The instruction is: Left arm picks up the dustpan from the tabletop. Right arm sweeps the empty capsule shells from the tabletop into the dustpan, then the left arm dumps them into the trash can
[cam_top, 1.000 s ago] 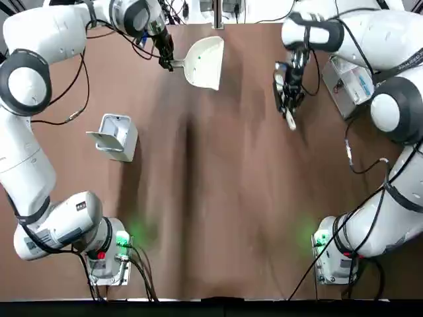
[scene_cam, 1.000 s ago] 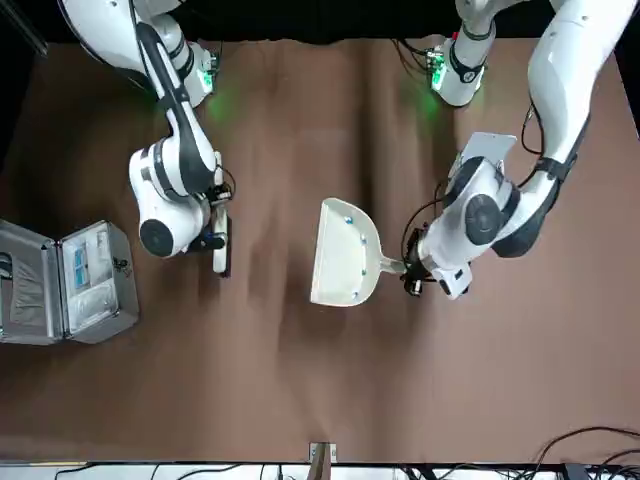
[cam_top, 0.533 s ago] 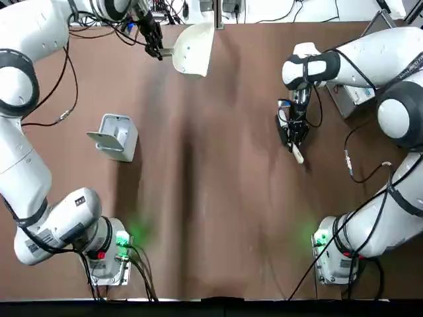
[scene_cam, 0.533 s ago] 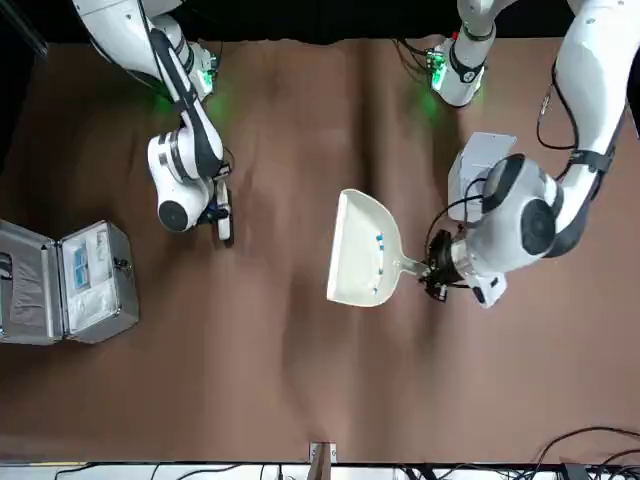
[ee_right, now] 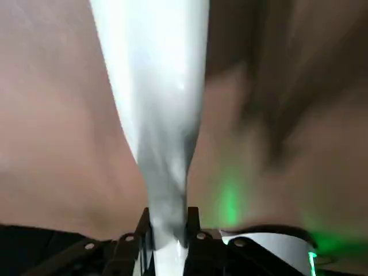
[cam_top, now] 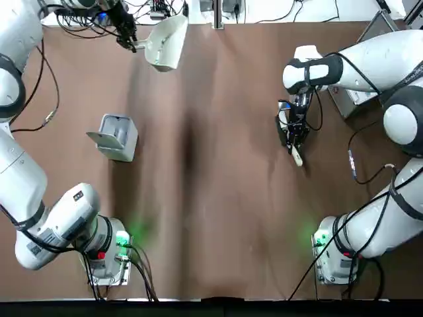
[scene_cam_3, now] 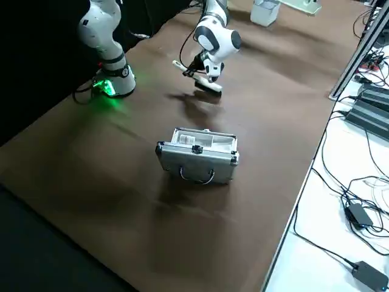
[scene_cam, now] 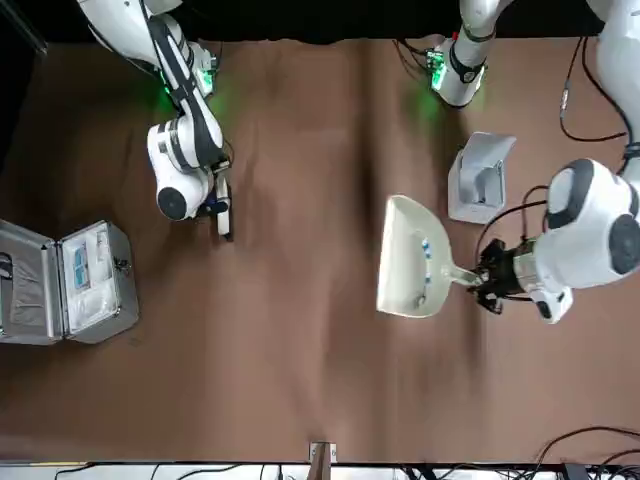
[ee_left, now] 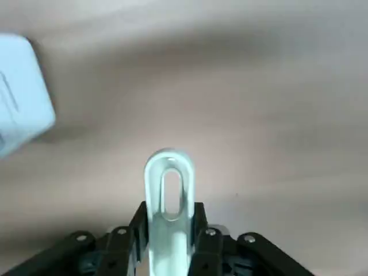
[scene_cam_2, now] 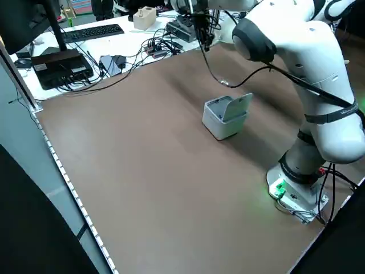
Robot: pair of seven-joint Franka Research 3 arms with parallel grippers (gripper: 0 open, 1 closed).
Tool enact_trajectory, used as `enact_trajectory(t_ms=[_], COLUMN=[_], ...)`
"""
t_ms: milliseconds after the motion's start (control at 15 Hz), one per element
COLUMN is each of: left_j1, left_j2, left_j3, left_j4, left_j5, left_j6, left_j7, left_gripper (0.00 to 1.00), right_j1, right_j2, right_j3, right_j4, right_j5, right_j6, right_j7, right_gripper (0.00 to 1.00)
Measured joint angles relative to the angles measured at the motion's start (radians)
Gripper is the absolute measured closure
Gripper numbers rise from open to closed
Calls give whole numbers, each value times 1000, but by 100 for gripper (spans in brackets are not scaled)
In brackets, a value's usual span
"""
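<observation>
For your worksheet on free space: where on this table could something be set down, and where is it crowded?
Bare cloth fills the middle strip between the trash can and the right gripper holding the brush. The edge with the silver case is crowded. The left gripper holds the dustpan raised beyond the trash can.

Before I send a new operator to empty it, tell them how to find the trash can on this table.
Start at the brown table and go to the left arm's side, a little ahead of that arm's base. The trash can stands there alone, a small white boxy bin with its flip lid open. The only other box, the silver metal case, lies on the right arm's side.
</observation>
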Motion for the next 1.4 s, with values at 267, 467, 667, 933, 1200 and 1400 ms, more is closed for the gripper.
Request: enact_trajectory(t_ms=[267, 467, 667, 933, 1200, 1400], left_j1=[63, 139, 151, 107, 14, -15], left_j2=[0, -7, -68, -167, -232, -264], left_j3=[-1, 1, 105, 281, 445, 518], left_j4=[42, 74, 83, 83, 83, 55], left_j5=[0, -1, -96, -214, -284, -298], left_j6=[-90, -137, -144, -149, -144, -61], left_j7=[97, 235, 379, 553, 639, 666], left_gripper=[66, 66, 66, 66, 66, 66], right_j1=[46, 71, 76, 77, 78, 80], right_j2=[0, 7, 24, 55, 60, 62], right_j3=[3, 4, 4, 4, 5, 6], right_j4=[-1, -10, -14, -13, -12, -9], right_j5=[7, 10, 10, 12, 14, 16], right_j6=[51, 74, 82, 97, 97, 90], right_j7=[90, 118, 125, 126, 126, 126], right_gripper=[74, 74, 74, 74, 73, 50])
